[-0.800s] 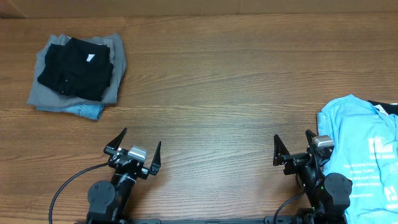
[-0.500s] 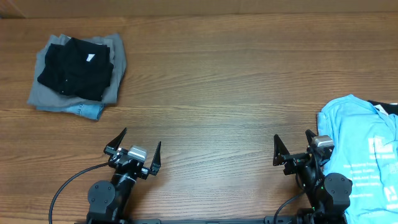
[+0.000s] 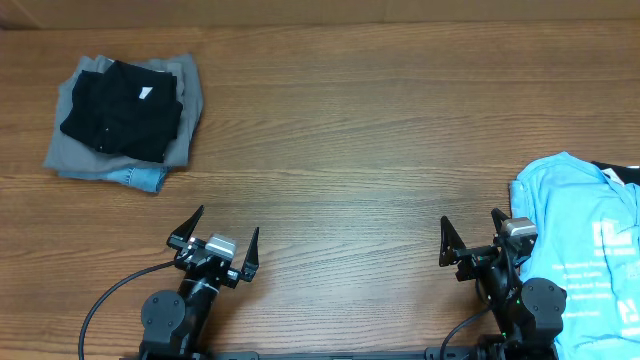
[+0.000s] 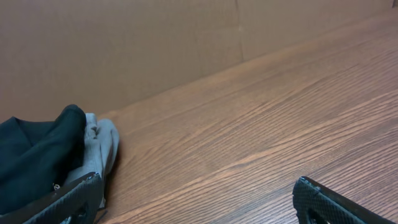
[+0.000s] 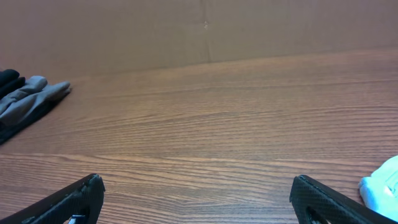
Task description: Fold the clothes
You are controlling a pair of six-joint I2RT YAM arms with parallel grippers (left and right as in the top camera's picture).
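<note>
A sky-blue shirt (image 3: 585, 255) with white lettering lies crumpled at the table's right edge, over a black piece (image 3: 622, 173). Its corner shows in the right wrist view as the blue shirt (image 5: 380, 186). At the far left sits a folded stack (image 3: 125, 120): a black garment on grey and denim ones, seen as the stack (image 4: 43, 155) from the left wrist. My left gripper (image 3: 225, 230) rests open at the front left, nothing between its fingers. My right gripper (image 3: 470, 228) stands open just left of the blue shirt, holding nothing.
A brown cardboard wall (image 5: 186, 31) runs along the table's far edge. Bare wood tabletop (image 3: 350, 150) stretches between the stack and the blue shirt. A black cable (image 3: 110, 295) trails from the left gripper.
</note>
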